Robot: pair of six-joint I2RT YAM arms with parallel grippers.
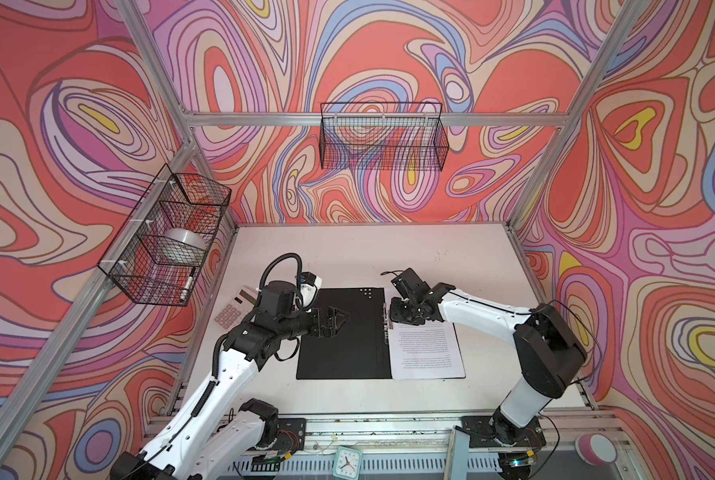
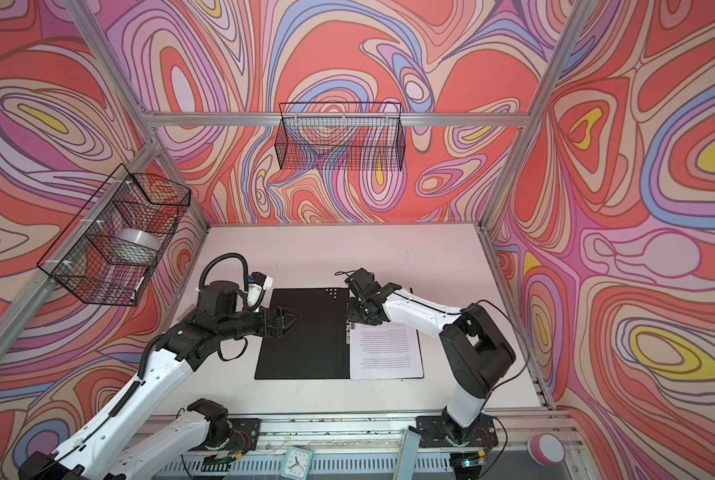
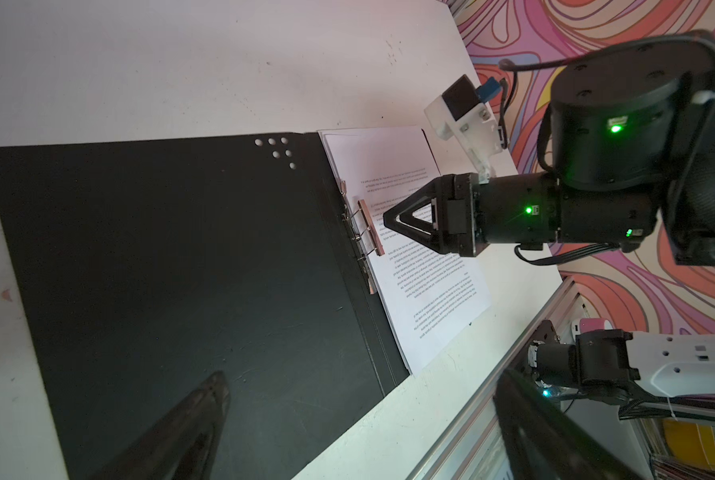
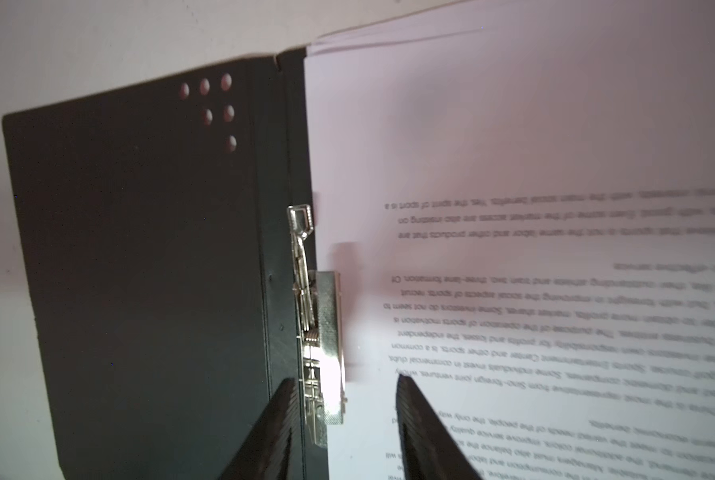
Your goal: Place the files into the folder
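The folder [image 1: 343, 353] [image 2: 302, 353] lies open on the table, black inside up, with round holes near its far corner. The files [image 1: 426, 353] [image 2: 385, 353] are a stack of printed white sheets on its right half, their edge beside the metal spine clip [image 4: 326, 332] [image 3: 368, 232]. My right gripper [image 4: 345, 378] [image 1: 392, 316] points down at the spine. Its jaws straddle the clip: one finger [image 4: 281, 415] is close against it, the other stands apart over the paper. My left gripper [image 3: 360, 374] [image 1: 334, 319] hovers wide open over the left cover, holding nothing.
A beige calculator [image 1: 233, 309] lies left of the folder, partly under my left arm. Wire baskets hang on the left wall [image 1: 169, 237] and the back wall [image 1: 383, 137]. A small clock [image 1: 347, 461] sits on the front rail.
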